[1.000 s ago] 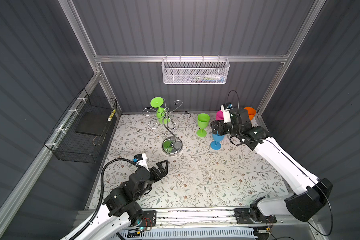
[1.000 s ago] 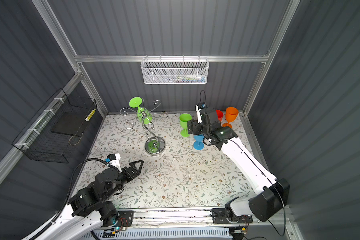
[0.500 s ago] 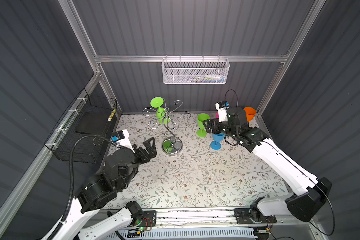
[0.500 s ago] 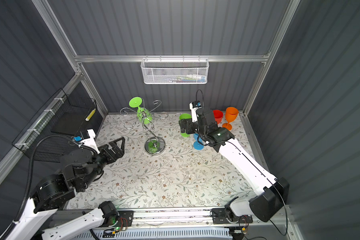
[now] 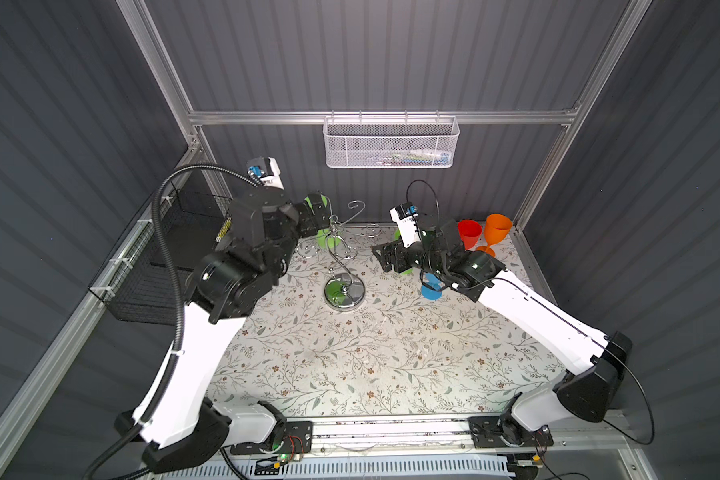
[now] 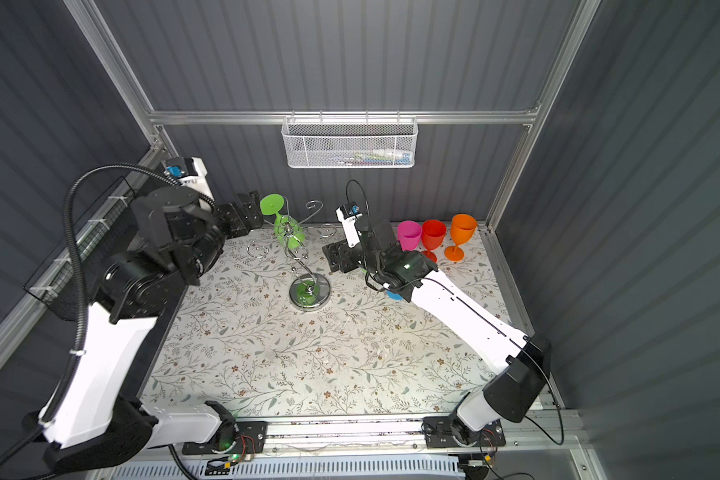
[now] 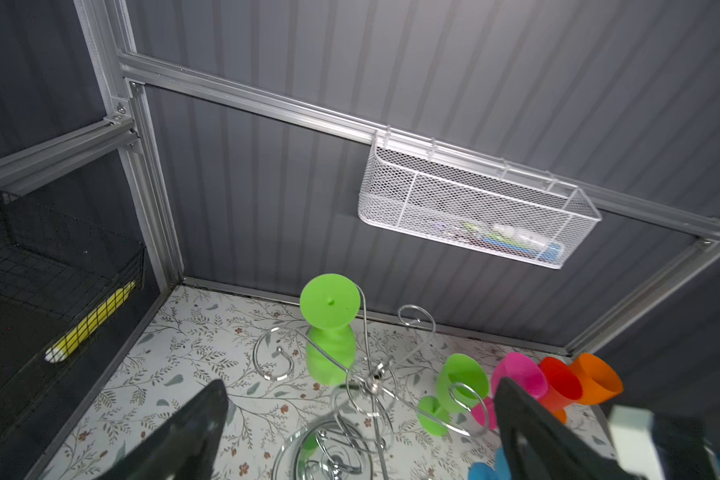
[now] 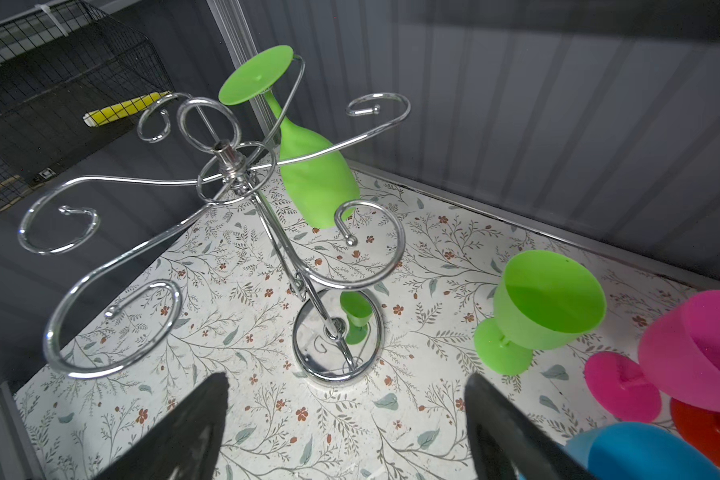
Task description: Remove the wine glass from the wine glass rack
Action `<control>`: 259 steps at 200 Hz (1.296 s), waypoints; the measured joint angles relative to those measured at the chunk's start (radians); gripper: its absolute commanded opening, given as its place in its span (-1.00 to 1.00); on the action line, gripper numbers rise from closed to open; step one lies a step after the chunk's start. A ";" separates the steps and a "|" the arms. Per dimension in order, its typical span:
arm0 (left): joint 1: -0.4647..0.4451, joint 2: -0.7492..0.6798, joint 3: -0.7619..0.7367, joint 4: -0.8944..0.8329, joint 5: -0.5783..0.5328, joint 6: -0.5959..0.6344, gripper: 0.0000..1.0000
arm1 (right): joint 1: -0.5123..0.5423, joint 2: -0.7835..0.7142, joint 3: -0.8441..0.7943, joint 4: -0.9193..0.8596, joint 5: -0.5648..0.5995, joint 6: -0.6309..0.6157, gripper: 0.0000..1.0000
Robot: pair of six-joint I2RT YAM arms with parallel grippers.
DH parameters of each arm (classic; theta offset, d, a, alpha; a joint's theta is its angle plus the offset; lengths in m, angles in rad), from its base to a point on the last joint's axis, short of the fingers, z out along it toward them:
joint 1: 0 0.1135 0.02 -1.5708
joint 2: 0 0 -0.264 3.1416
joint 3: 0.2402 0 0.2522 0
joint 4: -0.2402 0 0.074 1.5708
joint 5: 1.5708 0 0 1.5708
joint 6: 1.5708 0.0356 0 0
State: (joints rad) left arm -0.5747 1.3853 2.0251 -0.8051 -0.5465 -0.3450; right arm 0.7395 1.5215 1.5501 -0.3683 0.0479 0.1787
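The floral table (image 6: 267,365) spreads out from the front edge between the two arm bases. Further in, the wine glass rack (image 6: 309,293) stands upright on its round mirror base near the middle of the table, its twisted stem rising to the curled arms. To its right the right gripper (image 6: 338,257) hovers above the table and points at the rack, its fingers spread wide with nothing between them. A blue glass (image 8: 641,453) sits partly hidden beneath that arm. On the rack's left the left gripper (image 6: 242,214) is held high, higher than the scroll arms. Its fingers are likewise spread and empty, with the tips still well short of the wine glass (image 6: 287,228), not touching it. That lime-green glass hangs bowl-down and tilted from a rear scroll arm, flat foot uppermost. A second green glass (image 8: 549,307) stands upright to the right of the rack. Beyond it a pink glass (image 6: 409,235), a red glass (image 6: 433,235) and an orange glass (image 6: 463,228) line the back wall. The black wire basket (image 5: 150,286) hangs on the left wall, and the white mesh basket (image 6: 350,145) hangs on the back wall above.
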 measured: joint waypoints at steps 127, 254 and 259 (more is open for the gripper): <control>0.687 0.503 0.159 0.151 1.105 -0.298 0.69 | 0.021 -0.034 -0.145 0.118 -0.022 -0.125 0.71; 0.674 0.478 0.021 0.220 1.228 -0.318 0.66 | 0.094 0.006 -0.133 0.269 -0.077 -0.226 0.69; 0.674 0.475 0.018 0.219 1.228 -0.317 0.66 | 0.097 0.008 -0.132 0.268 -0.078 -0.229 0.69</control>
State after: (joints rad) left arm 0.0990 1.8606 2.0430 -0.5865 0.6811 -0.6617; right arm 0.8360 1.5299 1.4181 -0.1001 -0.0303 -0.0505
